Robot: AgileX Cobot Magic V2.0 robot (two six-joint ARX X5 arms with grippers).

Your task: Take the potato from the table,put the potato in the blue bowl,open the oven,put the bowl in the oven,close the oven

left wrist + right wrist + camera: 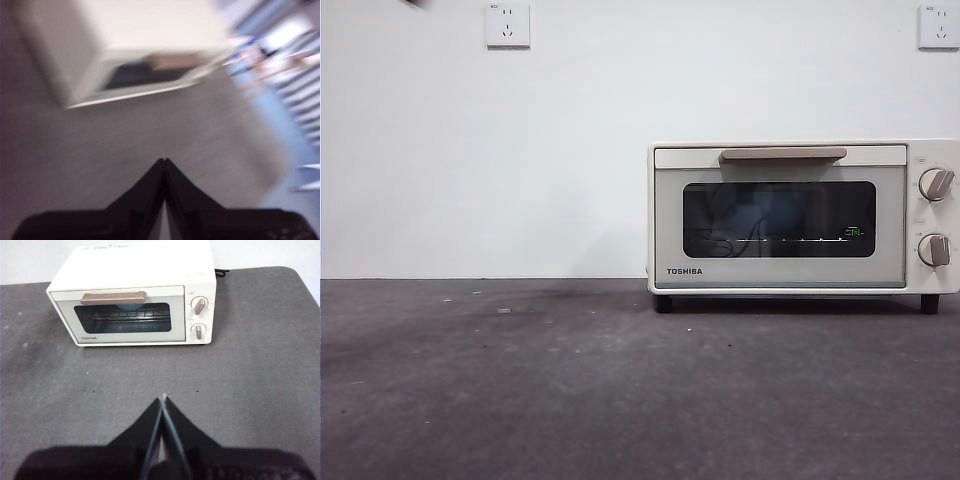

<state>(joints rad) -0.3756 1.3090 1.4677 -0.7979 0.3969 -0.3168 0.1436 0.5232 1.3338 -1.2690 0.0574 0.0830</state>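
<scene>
The cream-white oven (800, 215) stands on the dark grey table (570, 380) with its door shut and its beige handle (782, 154) up. Through the dark window the blue bowl (767, 213) shows dimly inside. The right wrist view shows the same oven (135, 295), with a bit of the blue bowl (124, 305) behind the handle. The potato is hidden. My right gripper (163, 399) is shut and empty above bare table in front of the oven. My left gripper (164, 161) is shut and empty in a blurred picture, with the oven (140, 55) some way off.
Two knobs (934, 184) sit on the oven's right side. A black cord (222, 272) trails behind it. Two wall sockets (508, 25) hang on the white wall. A black arm tip (415, 3) shows at the top left corner. The table's edge (306, 282) lies right of the oven.
</scene>
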